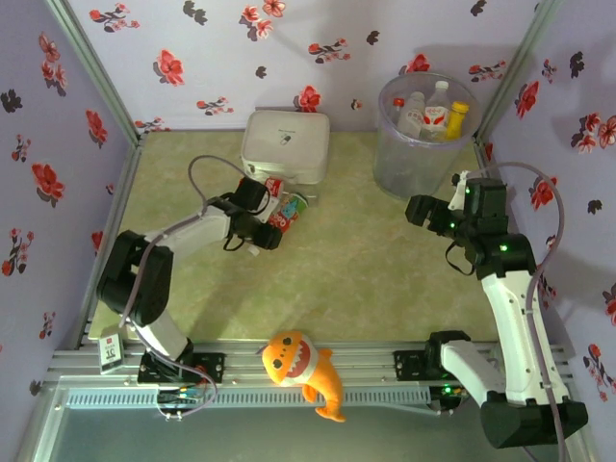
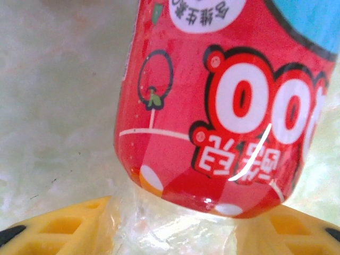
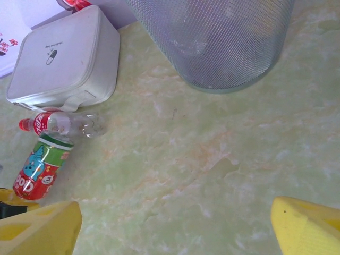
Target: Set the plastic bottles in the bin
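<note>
A bottle with a red, green and blue label [image 1: 292, 210] [image 3: 40, 170] is held above the table in front of the white box. My left gripper [image 1: 274, 223] [image 2: 180, 236] is shut on its clear end, and its red label [image 2: 223, 106] looms close above the yellow fingers [image 2: 53, 228]. A second clear bottle with a red cap [image 1: 273, 187] [image 3: 64, 123] lies just beyond it against the box. The bin [image 1: 426, 144] [image 3: 212, 42] stands at the back right and holds several bottles, one of them yellow [image 1: 455, 120]. My right gripper [image 1: 423, 212] [image 3: 175, 228] hangs open over bare table near the bin.
A white rounded box [image 1: 285, 144] [image 3: 64, 58] sits at the back centre, right behind the two bottles. An orange plush shark [image 1: 306, 371] lies at the table's near edge between the arm bases. Floral walls close in the left, back and right sides.
</note>
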You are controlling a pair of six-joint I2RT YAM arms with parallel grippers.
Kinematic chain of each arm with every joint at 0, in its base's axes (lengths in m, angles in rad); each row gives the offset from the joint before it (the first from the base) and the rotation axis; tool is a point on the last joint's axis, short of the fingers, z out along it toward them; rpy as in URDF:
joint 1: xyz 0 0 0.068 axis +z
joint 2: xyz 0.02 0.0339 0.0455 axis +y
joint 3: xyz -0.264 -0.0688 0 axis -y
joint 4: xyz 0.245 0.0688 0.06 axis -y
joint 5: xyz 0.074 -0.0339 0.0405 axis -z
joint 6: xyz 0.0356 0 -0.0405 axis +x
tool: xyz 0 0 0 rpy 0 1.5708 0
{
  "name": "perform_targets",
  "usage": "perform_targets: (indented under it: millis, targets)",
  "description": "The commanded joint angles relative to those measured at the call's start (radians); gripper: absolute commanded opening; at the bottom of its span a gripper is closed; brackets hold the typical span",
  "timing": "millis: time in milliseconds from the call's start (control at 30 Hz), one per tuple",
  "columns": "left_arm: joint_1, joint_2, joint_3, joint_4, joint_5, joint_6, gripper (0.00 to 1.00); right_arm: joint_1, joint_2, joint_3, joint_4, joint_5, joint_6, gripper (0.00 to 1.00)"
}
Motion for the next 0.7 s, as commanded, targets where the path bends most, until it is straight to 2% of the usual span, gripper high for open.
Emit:
perform_targets:
  millis: [0,67,200,367,500,667]
  targets:
    - [-0.02,-0.074,-0.051,0.112,0.043,-0.091,0.27,0.008,0.0,-0.026,0.072,-0.052,0.057,0.92]
    - [-0.026,-0.096,-0.086,0.196,0.069,-0.155,0.19,0.008,0.002,-0.06,0.139,-0.111,0.102,0.92]
    - [-0.044,-0.115,-0.117,0.315,0.124,-0.26,0.11,0.058,0.02,-0.141,0.349,-0.193,0.244,0.91]
    - [-0.094,-0.158,-0.162,0.452,0.171,-0.358,0.08,0.209,0.084,-0.216,0.57,-0.158,0.36,0.9]
    - [-0.127,-0.169,-0.19,0.515,0.2,-0.408,0.08,0.285,0.165,-0.275,0.776,-0.182,0.458,0.9]
    - [-0.167,-0.167,-0.193,0.517,0.203,-0.41,0.08,0.361,0.283,-0.274,0.879,-0.181,0.474,0.9]
